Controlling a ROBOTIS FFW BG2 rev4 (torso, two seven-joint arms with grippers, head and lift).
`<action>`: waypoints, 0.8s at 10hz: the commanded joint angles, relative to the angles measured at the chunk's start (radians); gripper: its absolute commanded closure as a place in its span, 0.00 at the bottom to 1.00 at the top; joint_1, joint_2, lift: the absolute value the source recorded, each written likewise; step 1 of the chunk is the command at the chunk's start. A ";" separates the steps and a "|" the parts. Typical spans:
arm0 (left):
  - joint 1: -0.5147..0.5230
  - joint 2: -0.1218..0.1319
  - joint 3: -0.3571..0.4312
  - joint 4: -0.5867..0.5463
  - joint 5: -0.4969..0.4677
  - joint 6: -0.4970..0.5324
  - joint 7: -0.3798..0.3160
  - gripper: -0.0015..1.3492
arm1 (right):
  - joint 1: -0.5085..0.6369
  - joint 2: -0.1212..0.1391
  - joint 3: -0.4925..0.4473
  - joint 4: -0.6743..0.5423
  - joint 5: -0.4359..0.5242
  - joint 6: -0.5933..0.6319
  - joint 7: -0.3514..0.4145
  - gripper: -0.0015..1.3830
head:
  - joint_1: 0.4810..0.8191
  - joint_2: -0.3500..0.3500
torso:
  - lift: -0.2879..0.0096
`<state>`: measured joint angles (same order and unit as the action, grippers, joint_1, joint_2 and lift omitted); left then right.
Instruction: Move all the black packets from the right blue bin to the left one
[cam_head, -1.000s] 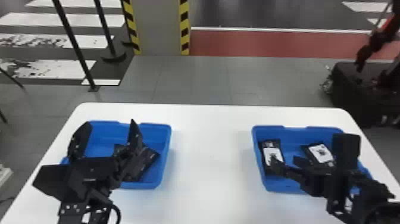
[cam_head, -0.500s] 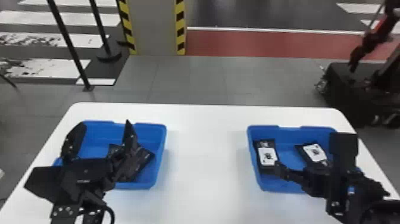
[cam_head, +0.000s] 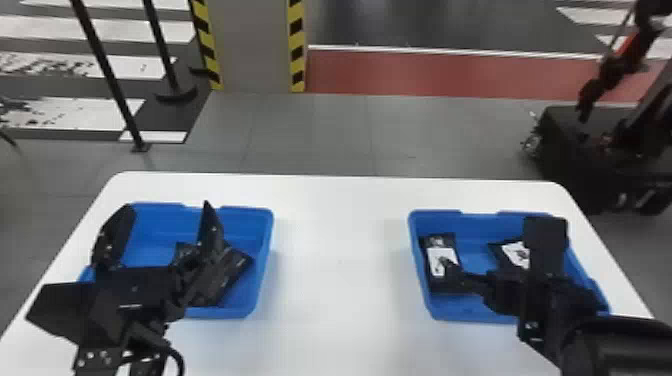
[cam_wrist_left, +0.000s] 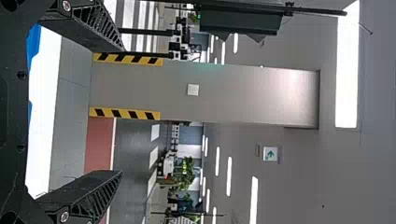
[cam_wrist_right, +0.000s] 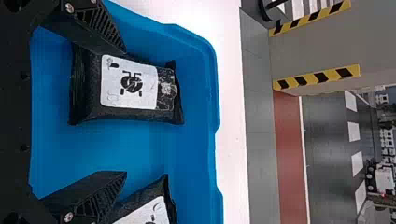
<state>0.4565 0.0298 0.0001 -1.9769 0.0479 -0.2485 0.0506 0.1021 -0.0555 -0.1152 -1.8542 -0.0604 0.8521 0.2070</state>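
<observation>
The right gripper (cam_wrist_right: 124, 111) has its fingers spread above the right blue bin (cam_head: 470, 314) and clamps nothing; the left gripper (cam_head: 167, 207) also has its fingers apart, unloaded, above the left blue bin (cam_head: 225, 313). The finger sides carry an open triangular lattice in matte black. Two packets remain to be transferred: the left-hand packet (cam_wrist_right: 133, 86) lies flat along the left wall of the right bin, near its far left corner; the angled packet (cam_head: 507, 252) lies toward the far edge, right of centre. Each is a soft, crinkled black pouch bearing a smooth white label (cam_wrist_right: 116, 98). The transfer appears partly complete: dark packets (cam_head: 231, 270) rest in the left bin beside its right wall, overlapping, their exact count obscured by the gripper. Both bins are smooth, shallow blue trays with rounded corners and notched rims, set near opposite side edges of the flat white table (cam_head: 340, 280).
</observation>
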 joint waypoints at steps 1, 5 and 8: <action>0.002 0.007 0.000 0.000 0.003 -0.009 0.000 0.07 | -0.029 0.010 0.008 0.064 0.002 -0.020 -0.001 0.07 | 0.63 0.48 | 0.60; 0.000 0.013 -0.009 0.000 0.010 -0.014 0.000 0.07 | -0.100 0.017 0.049 0.209 -0.009 -0.067 -0.006 0.08 | 0.63 0.52 | 0.60; 0.000 0.013 -0.011 0.000 0.010 -0.014 0.000 0.07 | -0.114 0.019 0.075 0.228 0.002 -0.025 -0.012 0.19 | 0.63 0.53 | 0.60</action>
<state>0.4572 0.0430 -0.0108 -1.9769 0.0583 -0.2625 0.0506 -0.0085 -0.0373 -0.0454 -1.6325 -0.0588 0.8233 0.1944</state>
